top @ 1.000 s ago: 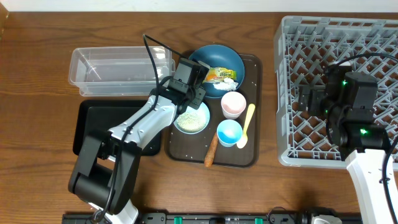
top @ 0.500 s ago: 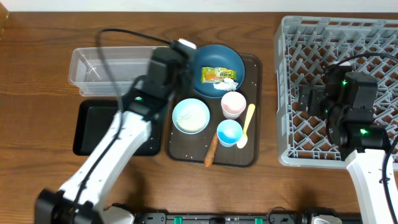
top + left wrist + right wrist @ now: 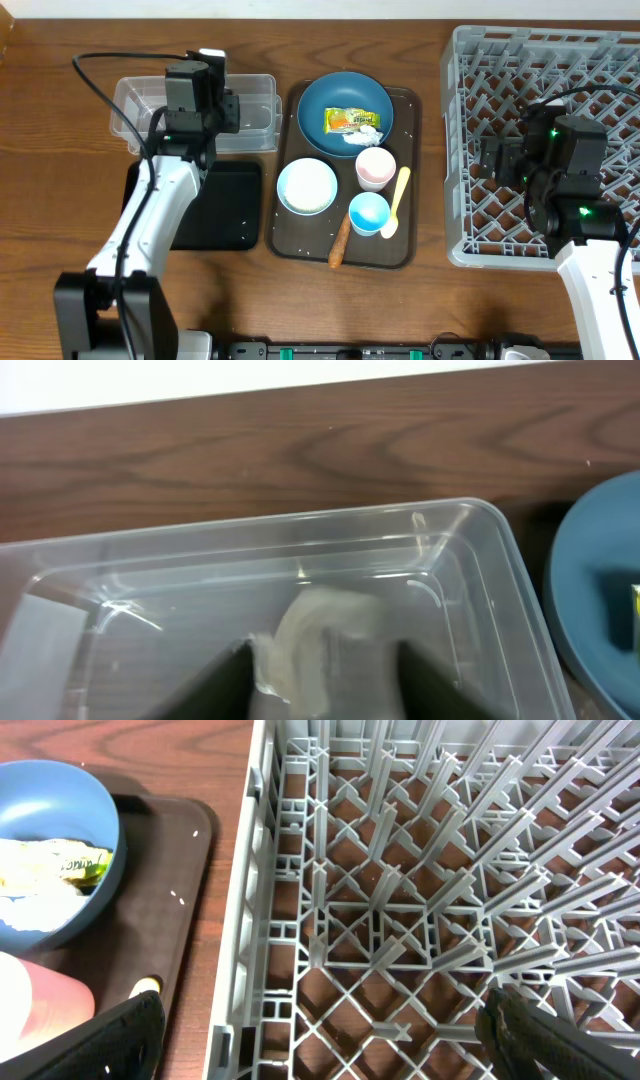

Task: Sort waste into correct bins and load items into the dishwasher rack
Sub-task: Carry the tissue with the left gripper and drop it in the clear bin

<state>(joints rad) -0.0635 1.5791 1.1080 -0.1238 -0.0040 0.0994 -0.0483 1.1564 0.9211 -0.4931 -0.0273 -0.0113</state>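
The crumpled white tissue (image 3: 320,645) sits low inside the clear tub (image 3: 470,550), at about 10 o'clock on the table, between the fingers of the left gripper (image 3: 322,665). Those fingers stand partly apart, and I cannot tell whether they pinch it or have let go. This looks like the drop of the first piece of waste. Next, the arm should lift clear and go for the snack wrapper (image 3: 348,120) in the dark-blue bowl (image 3: 320,105) at 12 o'clock on the serving tray (image 3: 400,250). The right gripper (image 3: 320,1010) hangs wide open and empty over the rack (image 3: 520,60) at 3 o'clock. Count: two bins with the black tray (image 3: 215,215), two bowls with the white bowl (image 3: 307,187), a pink cup (image 3: 375,167) and a blue cup (image 3: 368,212), one spoon (image 3: 397,200), one carrot-like stick (image 3: 340,243).
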